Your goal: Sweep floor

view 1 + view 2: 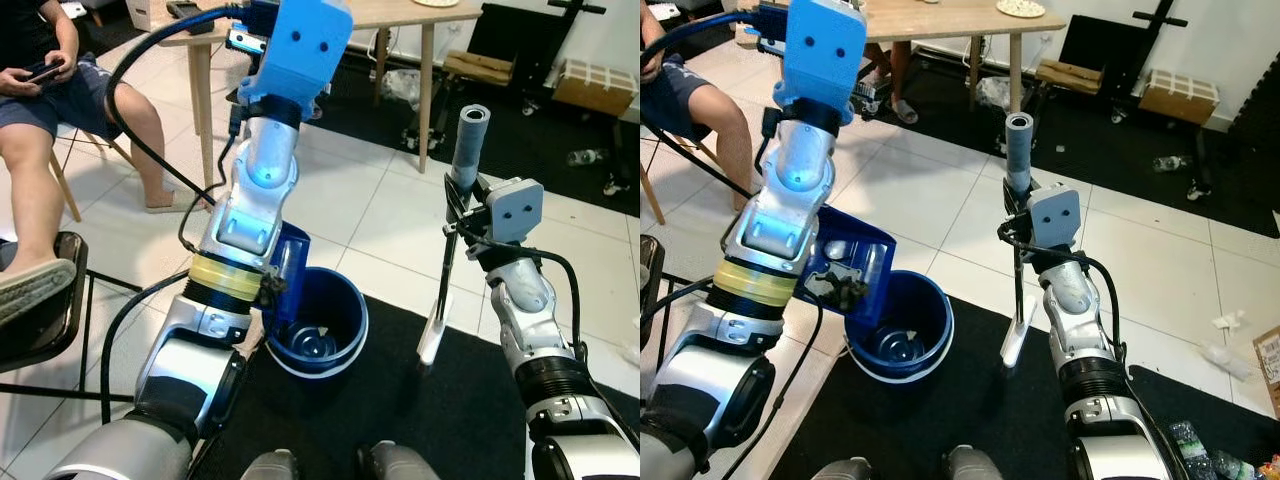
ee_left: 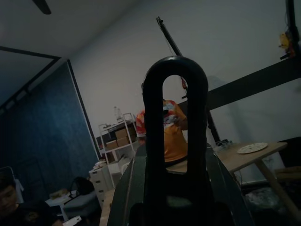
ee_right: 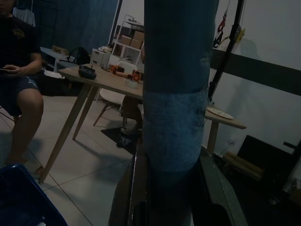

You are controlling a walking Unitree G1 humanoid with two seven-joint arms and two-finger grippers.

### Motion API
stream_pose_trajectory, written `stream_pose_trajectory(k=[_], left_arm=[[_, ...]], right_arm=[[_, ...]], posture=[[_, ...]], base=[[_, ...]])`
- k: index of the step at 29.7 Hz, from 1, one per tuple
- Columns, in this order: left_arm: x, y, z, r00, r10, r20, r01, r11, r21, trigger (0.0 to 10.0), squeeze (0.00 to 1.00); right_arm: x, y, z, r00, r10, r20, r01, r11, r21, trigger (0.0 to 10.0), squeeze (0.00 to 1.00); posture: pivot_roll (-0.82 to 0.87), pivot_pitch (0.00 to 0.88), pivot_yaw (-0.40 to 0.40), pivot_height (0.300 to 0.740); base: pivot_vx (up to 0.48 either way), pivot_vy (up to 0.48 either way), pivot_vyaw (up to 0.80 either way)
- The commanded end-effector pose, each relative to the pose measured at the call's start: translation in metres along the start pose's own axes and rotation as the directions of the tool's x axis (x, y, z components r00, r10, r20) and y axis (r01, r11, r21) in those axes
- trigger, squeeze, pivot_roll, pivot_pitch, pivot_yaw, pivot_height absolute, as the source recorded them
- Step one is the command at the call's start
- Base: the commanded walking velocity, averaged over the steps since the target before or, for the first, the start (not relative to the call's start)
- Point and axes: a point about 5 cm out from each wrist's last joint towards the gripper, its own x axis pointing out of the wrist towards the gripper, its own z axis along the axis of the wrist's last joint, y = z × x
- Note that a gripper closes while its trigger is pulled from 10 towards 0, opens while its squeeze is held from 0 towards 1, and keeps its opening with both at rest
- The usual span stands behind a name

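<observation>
The left claw (image 2: 175, 141) grips the dustpan (image 1: 848, 262) by its handle, tipping debris into the blue bucket (image 1: 902, 328) at its 5 o'clock. The right claw (image 1: 462, 215) clamps the broom (image 1: 458, 205) upright, at 3 o'clock of the bucket. Emptying is under way; next, I judge, tilt steeper.

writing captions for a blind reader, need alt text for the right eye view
The robot's left arm tips a blue dustpan of dark debris over a blue bucket at the edge of a black mat, while its right hand holds a grey broom handle upright. A wooden table stands behind.
</observation>
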Motion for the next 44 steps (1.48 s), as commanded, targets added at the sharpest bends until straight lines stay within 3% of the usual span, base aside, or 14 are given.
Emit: stream_pose_trajectory(k=[1, 8, 13, 18, 27, 33, 44], left_arm=[[0.003, -0.008, 0.016, 0.996, -0.019, 0.090, 0.018, 1.000, 0.015, 10.0, 0.00], [0.004, -0.018, 0.020, 0.994, -0.041, 0.106, 0.042, 0.999, -0.002, 10.0, 0.00], [0.006, -0.035, 0.030, 0.987, -0.078, 0.142, 0.082, 0.996, -0.028, 10.0, 0.00], [0.005, -0.046, 0.038, 0.978, -0.094, 0.186, 0.096, 0.995, 0.000, 10.0, 0.00], [0.005, -0.051, 0.041, 0.973, -0.099, 0.210, 0.096, 0.995, 0.023, 10.0, 0.00], [0.003, -0.061, 0.048, 0.962, -0.091, 0.257, 0.073, 0.994, 0.079, 10.0, 0.00], [0.003, -0.066, 0.047, 0.964, -0.068, 0.259, 0.040, 0.993, 0.112, 10.0, 0.00]], right_arm=[[0.001, -0.003, 0.004, 1.000, -0.003, 0.025, 0.003, 1.000, -0.021, 10.0, 0.00], [0.001, -0.002, 0.003, 1.000, -0.001, 0.024, 0.002, 1.000, -0.019, 10.0, 0.00], [0.000, -0.001, 0.003, 1.000, -0.005, 0.023, 0.005, 1.000, -0.016, 10.0, 0.00], [-0.002, -0.002, 0.001, 1.000, -0.011, 0.019, 0.011, 1.000, -0.016, 10.0, 0.00], [-0.002, -0.002, 0.001, 1.000, -0.011, 0.019, 0.011, 1.000, -0.015, 10.0, 0.00], [-0.002, -0.002, 0.001, 1.000, -0.011, 0.019, 0.011, 1.000, -0.016, 10.0, 0.00], [-0.002, -0.001, 0.001, 1.000, -0.011, 0.019, 0.011, 1.000, -0.016, 10.0, 0.00]], posture=[[0.03, 0.006, -0.024, 0.740], [0.03, 0.006, -0.024, 0.740], [0.02, 0.011, -0.013, 0.740], [0.02, 0.012, -0.013, 0.740], [0.02, 0.012, -0.013, 0.740], [0.01, 0.012, -0.012, 0.740], [0.01, 0.013, -0.011, 0.740]], base=[[0.000, 0.000, 0.00], [0.000, 0.000, 0.00], [0.000, 0.000, 0.00], [0.000, 0.000, 0.00], [0.000, 0.000, 0.00], [0.000, 0.000, 0.00], [0.000, 0.000, 0.00]])
